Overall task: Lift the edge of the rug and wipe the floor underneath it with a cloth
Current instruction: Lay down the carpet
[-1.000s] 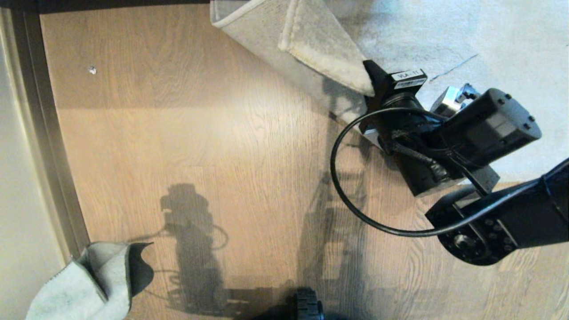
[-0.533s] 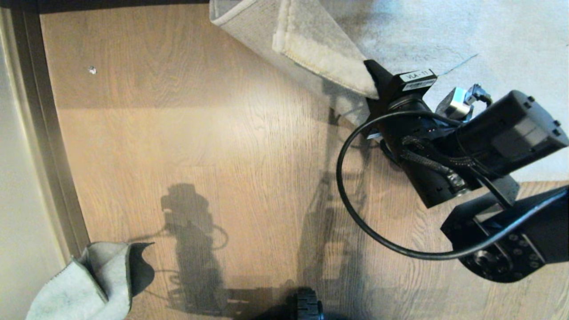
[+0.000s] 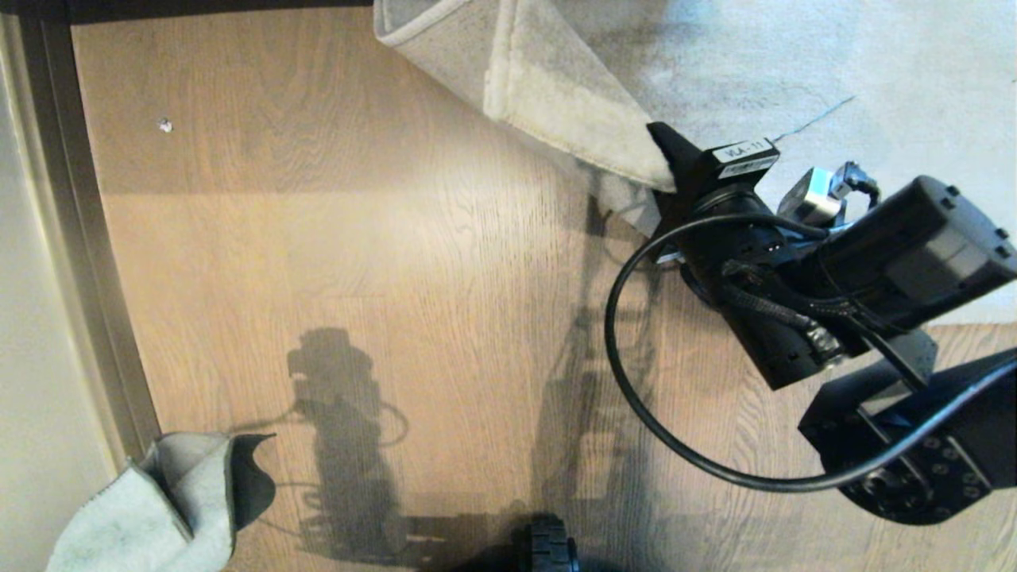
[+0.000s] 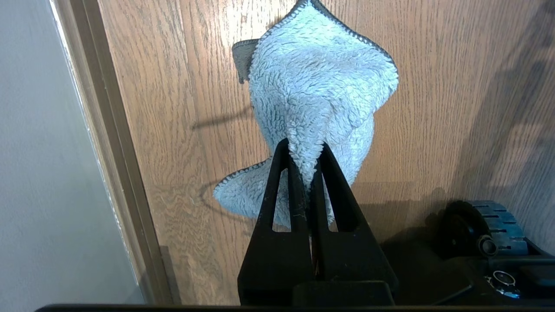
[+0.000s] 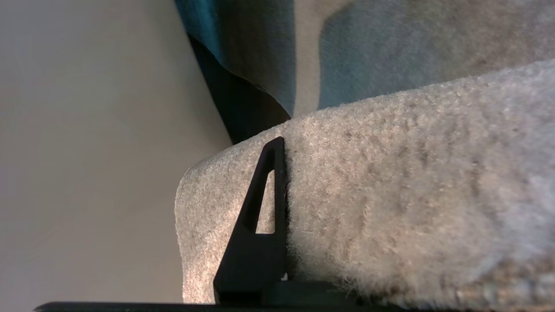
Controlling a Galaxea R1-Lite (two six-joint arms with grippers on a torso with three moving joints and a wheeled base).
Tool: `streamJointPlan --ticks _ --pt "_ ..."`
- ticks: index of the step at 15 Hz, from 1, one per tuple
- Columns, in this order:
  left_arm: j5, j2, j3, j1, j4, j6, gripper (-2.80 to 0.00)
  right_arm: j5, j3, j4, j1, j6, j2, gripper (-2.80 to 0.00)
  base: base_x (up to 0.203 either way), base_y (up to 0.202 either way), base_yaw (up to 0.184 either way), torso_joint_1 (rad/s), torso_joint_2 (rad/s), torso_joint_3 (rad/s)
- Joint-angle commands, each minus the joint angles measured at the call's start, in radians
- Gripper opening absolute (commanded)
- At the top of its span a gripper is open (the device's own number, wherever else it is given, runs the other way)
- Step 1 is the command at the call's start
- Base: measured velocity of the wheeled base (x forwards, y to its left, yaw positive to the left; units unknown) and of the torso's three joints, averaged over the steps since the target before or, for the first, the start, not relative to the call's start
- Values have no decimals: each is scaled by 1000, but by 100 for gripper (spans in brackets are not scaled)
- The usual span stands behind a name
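Note:
The rug edge (image 3: 556, 103) is lifted off the floor (image 3: 357, 238) and folded back over the pale grey rug (image 3: 794, 63), beige backing showing underneath. My right gripper (image 3: 666, 151) is shut on that flap at its corner. In the right wrist view one black finger (image 5: 264, 208) presses against the rug pile (image 5: 390, 195), and the other finger is hidden behind it. The cloth (image 3: 151, 508) hangs at the lower left near the skirting. In the left wrist view my left gripper (image 4: 303, 149) is shut on the pale fluffy cloth (image 4: 316, 86), held above the wood planks.
A dark skirting strip (image 3: 79, 238) and a pale wall (image 3: 32, 357) bound the floor on the left. A small speck (image 3: 164, 125) lies on the planks. One of my base's wheels (image 3: 548, 548) shows at the bottom edge. My right arm's cable (image 3: 628, 381) loops over the floor.
My right arm has shifted right and a little lower in the picture, drawing the rug flap a little toward the bare floor. The cloth and left gripper have stayed put.

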Motion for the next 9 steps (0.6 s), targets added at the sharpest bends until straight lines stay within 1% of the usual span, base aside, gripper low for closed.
streamJointPlan --ticks 1,3,4,6,9 --pt "0 0 0 0 0 0 -280 -3 5 -48 0 7 -13 -280 0 0 0 0 0 0" --pt "0 0 0 0 0 0 -280 -3 4 -48 0 5 -13 -280 0 0 0 0 0 0" --pt "-2 0 0 0 0 0 -280 -2 5 -48 0 11 -15 0 0 0 0 0 0 0" --pt "-2 0 0 0 0 0 -280 -4 7 -48 -1 47 -11 0 0 0 0 0 0 0" --pt "0 0 0 0 0 0 -280 -5 23 -48 8 49 16 0 0 0 0 0 0 0"
